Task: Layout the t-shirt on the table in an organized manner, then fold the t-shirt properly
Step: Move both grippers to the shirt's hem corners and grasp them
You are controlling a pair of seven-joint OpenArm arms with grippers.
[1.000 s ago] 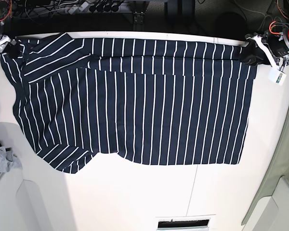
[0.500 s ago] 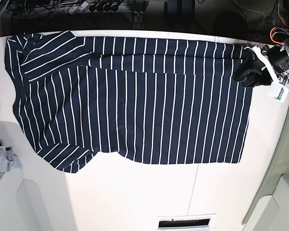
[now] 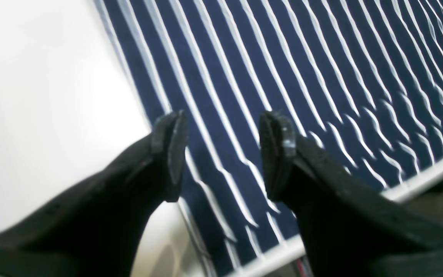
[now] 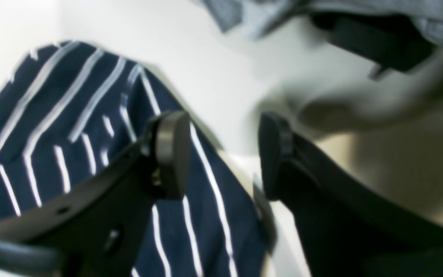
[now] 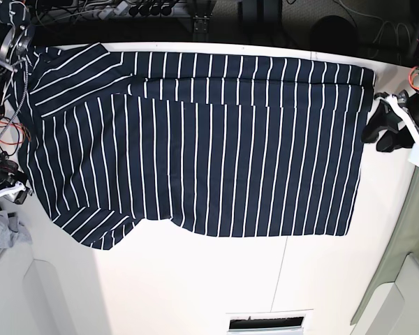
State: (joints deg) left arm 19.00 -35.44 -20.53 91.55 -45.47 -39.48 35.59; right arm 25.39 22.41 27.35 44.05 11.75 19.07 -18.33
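The t-shirt (image 5: 195, 139) lies spread flat across the far half of the white surface (image 5: 216, 279), its long top edge running along the far rim and its white stripes crossing the body in even lines. One sleeve shows at the near left corner of the shirt and another at the far left corner in the base view, where the stripes run at a slant. The bottom hem sits at the right side of that view.

The left gripper (image 5: 384, 132) hovers just off the hem end of the shirt, over bare surface, touching no cloth. In the left wrist view its fingers (image 3: 169, 150) stand well apart with nothing between them; striped fabric and the far rim of the surface show through the gap.

The right gripper (image 4: 221, 154) is at the sleeve end, low at the left edge of the base view. Its fingers (image 4: 167, 154) are also apart and empty, one hanging over the striped sleeve and the other over bare surface. That view is blurred. A small grey cloth (image 5: 1, 234) lies near the left edge, just beside the near sleeve but apart from it.
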